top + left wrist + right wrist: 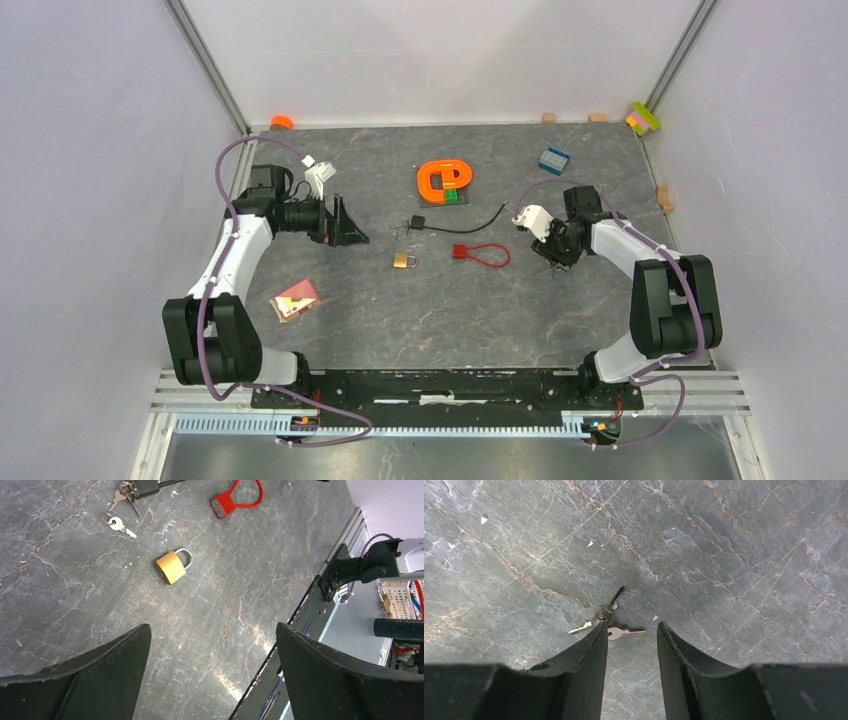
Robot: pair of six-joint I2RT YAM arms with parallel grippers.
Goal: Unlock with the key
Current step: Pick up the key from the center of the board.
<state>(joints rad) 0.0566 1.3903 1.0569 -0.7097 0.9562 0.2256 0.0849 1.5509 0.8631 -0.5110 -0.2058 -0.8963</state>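
A brass padlock [403, 260] lies shut on the table's middle; it also shows in the left wrist view [172, 566]. A small key on a ring [118, 524] lies beyond it. My left gripper [350, 232] hovers open and empty left of the padlock, its jaws wide apart [212, 630]. My right gripper [548, 258] is low over the table at the right. In the right wrist view it [631, 626] is open, and a bunch of three keys on a ring [606, 617] lies just past its left fingertip. One key reaches between its fingers.
A black cable lock with keys [415, 223], a red cable lock [480, 253] and an orange U-lock [443, 180] lie behind the padlock. A blue brick [553, 159] sits at the back right, a red and gold card [295, 298] at the front left.
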